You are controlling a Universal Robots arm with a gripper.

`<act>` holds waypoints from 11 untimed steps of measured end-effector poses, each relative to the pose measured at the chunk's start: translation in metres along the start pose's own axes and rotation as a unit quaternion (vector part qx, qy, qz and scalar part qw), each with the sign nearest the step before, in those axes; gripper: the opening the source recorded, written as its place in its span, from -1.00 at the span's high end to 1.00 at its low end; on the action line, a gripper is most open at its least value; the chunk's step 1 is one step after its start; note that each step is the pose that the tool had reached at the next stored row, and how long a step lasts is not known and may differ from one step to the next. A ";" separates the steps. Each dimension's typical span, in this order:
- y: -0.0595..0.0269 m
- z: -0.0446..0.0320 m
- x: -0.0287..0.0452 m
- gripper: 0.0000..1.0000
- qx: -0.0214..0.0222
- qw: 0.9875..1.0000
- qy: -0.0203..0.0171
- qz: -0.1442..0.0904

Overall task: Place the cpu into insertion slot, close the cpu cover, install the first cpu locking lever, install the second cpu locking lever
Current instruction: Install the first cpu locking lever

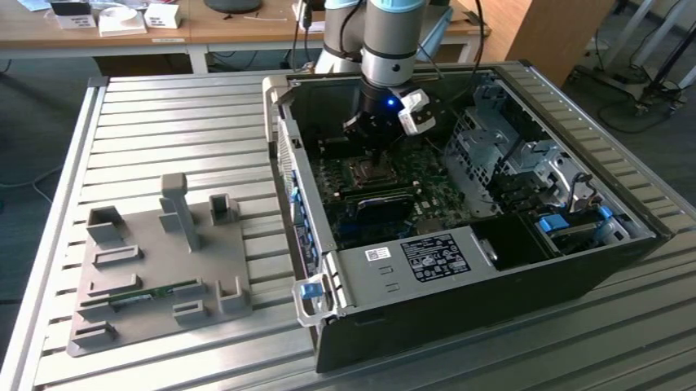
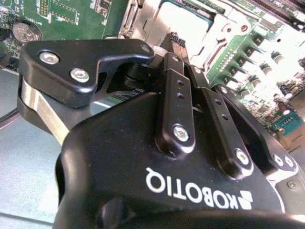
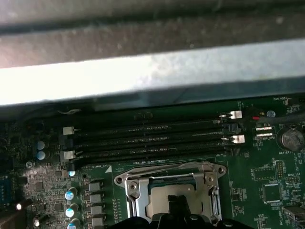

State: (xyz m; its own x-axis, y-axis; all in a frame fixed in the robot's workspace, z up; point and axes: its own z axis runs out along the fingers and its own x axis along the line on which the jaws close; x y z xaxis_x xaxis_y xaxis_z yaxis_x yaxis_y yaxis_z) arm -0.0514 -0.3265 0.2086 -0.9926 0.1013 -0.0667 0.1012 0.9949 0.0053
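Inside the open computer case [image 1: 566,269], my gripper [image 1: 370,157] hangs straight over the insertion slot [image 1: 363,173] on the green board. In the first wrist view the silver cpu cover [image 3: 135,190] lies flat on the slot. The silver-grey top of the cpu [image 3: 159,196] shows through its window. My dark fingertips [image 3: 172,206] sit together at the middle of that window, close above or on the chip; contact cannot be made out. In the second wrist view the gripper [image 2: 176,39] is shut with nothing between its fingers, pointing at the cover [image 2: 224,33].
Several long black memory slots [image 3: 152,140] run beside the socket, with capacitors [image 3: 70,195] next to it. The case wall [image 3: 152,71] rises close by. Drive cages [image 1: 511,155] fill the case's right side. A grey fixture plate [image 1: 163,269] with a memory stick lies on the slatted table.
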 end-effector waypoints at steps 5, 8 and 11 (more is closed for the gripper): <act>0.0000 -0.0063 -0.0004 0.79 0.000 1.000 0.000 0.000; 0.0000 -0.0063 -0.0005 0.79 0.000 1.000 0.000 0.000; -0.0003 -0.0061 -0.0004 0.79 0.000 1.000 0.000 -0.005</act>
State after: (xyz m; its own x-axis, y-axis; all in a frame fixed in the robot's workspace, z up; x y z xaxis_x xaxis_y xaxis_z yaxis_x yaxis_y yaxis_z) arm -0.0515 -0.3268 0.2147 -0.9935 0.0920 -0.0669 0.0919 0.9958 0.0039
